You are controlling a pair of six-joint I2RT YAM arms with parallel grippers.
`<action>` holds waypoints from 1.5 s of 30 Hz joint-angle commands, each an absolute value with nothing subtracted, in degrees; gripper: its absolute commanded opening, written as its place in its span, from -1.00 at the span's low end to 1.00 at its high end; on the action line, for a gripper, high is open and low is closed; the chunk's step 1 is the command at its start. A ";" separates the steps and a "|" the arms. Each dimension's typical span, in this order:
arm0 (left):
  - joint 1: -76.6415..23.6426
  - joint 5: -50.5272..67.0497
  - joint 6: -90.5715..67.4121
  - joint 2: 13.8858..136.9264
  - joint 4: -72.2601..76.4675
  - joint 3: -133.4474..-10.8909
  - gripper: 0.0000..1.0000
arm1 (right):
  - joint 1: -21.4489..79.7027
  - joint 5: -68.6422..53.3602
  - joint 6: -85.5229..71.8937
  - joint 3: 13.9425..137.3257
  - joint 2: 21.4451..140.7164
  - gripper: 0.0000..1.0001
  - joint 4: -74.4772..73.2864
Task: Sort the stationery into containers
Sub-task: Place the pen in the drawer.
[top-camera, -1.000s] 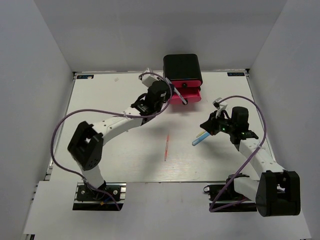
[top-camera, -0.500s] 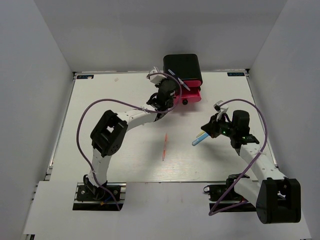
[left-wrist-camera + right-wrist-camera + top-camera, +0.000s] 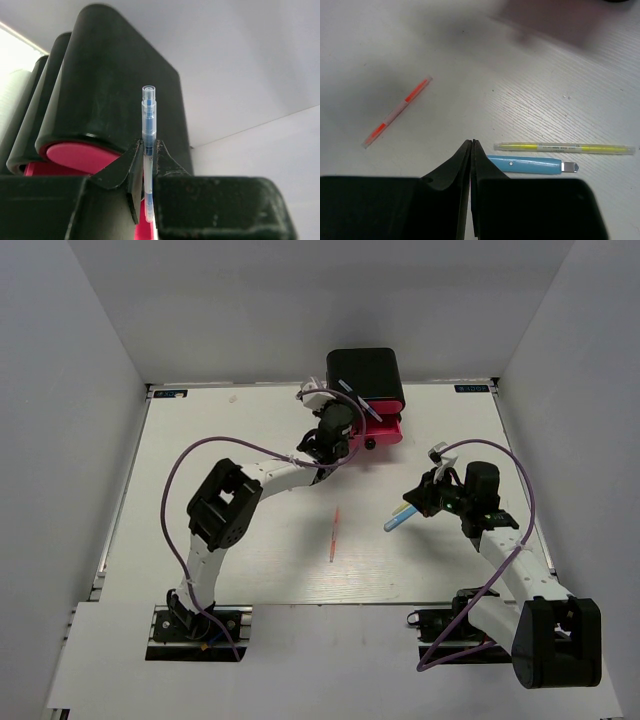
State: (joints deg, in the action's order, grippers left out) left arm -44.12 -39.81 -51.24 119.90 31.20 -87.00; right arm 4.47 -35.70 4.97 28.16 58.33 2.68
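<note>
1. The thin grey pen (image 3: 148, 120) stands upright in the left wrist view. It has a see-through barrel with a blue core. Its cap end rises above the fingertips and its lower end runs down between them.
2. The left gripper (image 3: 148, 150) is clamped on this pen, with both black fingers pressed against the barrel.
3. From above, the pen lies slantwise over the front edge of the black box (image 3: 365, 375), which sits at the far middle of the table (image 3: 200, 490).
4. A pink drawer (image 3: 385, 430) juts from the front of the box towards the arms, with a black knob (image 3: 370, 443) on its face. The left gripper hovers just beside it, on its left.
5. The red pen (image 3: 397, 111) lies alone on the table near the middle, well apart from the box.
6. The yellow pen (image 3: 565, 148) and the light-blue craft knife lie side by side on the right part of the table, nearly parallel and just apart.
7. The right gripper (image 3: 471, 150) has its fingers pressed together with nothing between them. Its tips hover by the craft knife's near end. They do not touch the table.
8. White walls (image 3: 80, 360) enclose the table on three sides.
</note>
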 commanded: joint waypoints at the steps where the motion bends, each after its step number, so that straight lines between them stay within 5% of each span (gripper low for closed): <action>1: -45.00 -39.29 -50.54 119.71 31.99 -86.92 -1.00 | 4.13 -35.33 5.71 27.51 57.74 -0.85 3.60; 32: -46.05 -38.06 -47.46 120.23 31.82 -83.23 -0.97 | 3.78 -35.60 5.80 26.90 57.39 -0.83 3.95; 45: -46.58 -39.99 -47.46 118.39 43.50 -80.51 -0.99 | 3.69 -36.03 6.07 26.19 57.04 -0.83 4.04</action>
